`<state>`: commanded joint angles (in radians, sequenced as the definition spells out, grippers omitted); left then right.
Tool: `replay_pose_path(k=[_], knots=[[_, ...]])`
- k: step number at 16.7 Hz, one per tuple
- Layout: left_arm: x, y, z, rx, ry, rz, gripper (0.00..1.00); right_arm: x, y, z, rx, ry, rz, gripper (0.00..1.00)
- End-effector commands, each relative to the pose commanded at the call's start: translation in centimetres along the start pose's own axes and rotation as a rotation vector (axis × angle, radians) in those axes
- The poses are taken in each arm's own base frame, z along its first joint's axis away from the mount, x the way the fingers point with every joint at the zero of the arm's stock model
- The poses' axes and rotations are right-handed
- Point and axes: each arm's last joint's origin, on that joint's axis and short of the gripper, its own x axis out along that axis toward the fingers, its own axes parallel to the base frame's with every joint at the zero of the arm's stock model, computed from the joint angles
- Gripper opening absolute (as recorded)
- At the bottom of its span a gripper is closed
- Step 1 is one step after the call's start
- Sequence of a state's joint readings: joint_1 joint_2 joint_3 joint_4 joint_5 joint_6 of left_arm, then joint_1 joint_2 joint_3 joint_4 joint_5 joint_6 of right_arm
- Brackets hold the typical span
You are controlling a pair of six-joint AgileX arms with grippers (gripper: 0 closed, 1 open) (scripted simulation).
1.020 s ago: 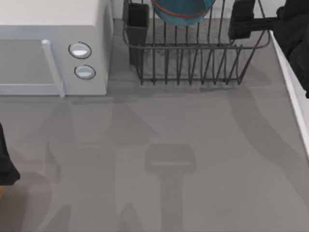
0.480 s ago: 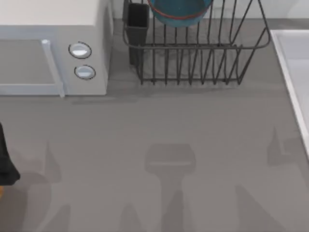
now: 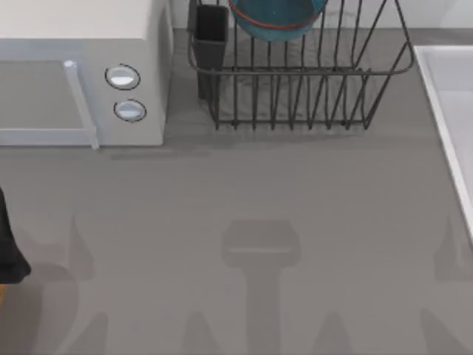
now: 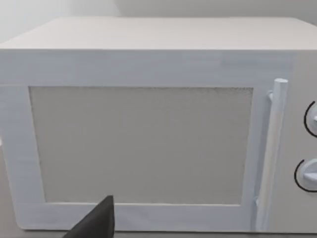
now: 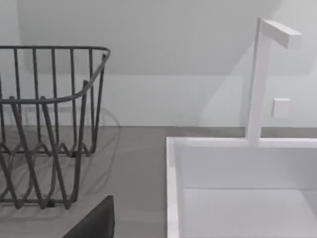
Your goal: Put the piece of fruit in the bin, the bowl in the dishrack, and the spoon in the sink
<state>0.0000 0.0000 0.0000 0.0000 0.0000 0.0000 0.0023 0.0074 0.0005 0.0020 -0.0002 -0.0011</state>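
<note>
Bowl [image 3: 277, 16] sits inside dishrack [image 3: 295, 74], top of counter [image 3: 259, 192]; that placement judged done. My right arm, above rack's right end a second ago, now withdrawn from top view; sink [image 3: 447, 96] rim bare at right edge. Right wrist view faces rack and sink [image 5: 237, 183]. Left wrist view faces microwave [image 4: 148, 124]. Neither pincer's opening can be told. Fruit, spoon: position not established.

Open table [image 3: 295, 207] lies between the microwave [image 3: 81, 44], dishrack [image 3: 295, 96] and sink [image 3: 447, 111].
</note>
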Motion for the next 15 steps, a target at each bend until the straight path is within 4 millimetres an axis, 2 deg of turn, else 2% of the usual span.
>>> replay_pose_path(k=[6,9,12,15], knots=[[0.0,0.0,0.0,0.000,0.000,0.000,1.00,0.0,0.0,0.1,-0.001,-0.004,0.000,1.00],[0.0,0.0,0.0,0.000,0.000,0.000,1.00,0.1,-0.1,0.8,-0.048,0.071,-0.008,1.00],[0.0,0.0,0.0,0.000,0.000,0.000,1.00,0.6,-0.4,2.0,-0.146,0.268,-0.015,1.00],[0.0,0.0,0.0,0.000,0.000,0.000,1.00,1.9,-0.9,2.8,-0.260,0.567,0.011,1.00]])
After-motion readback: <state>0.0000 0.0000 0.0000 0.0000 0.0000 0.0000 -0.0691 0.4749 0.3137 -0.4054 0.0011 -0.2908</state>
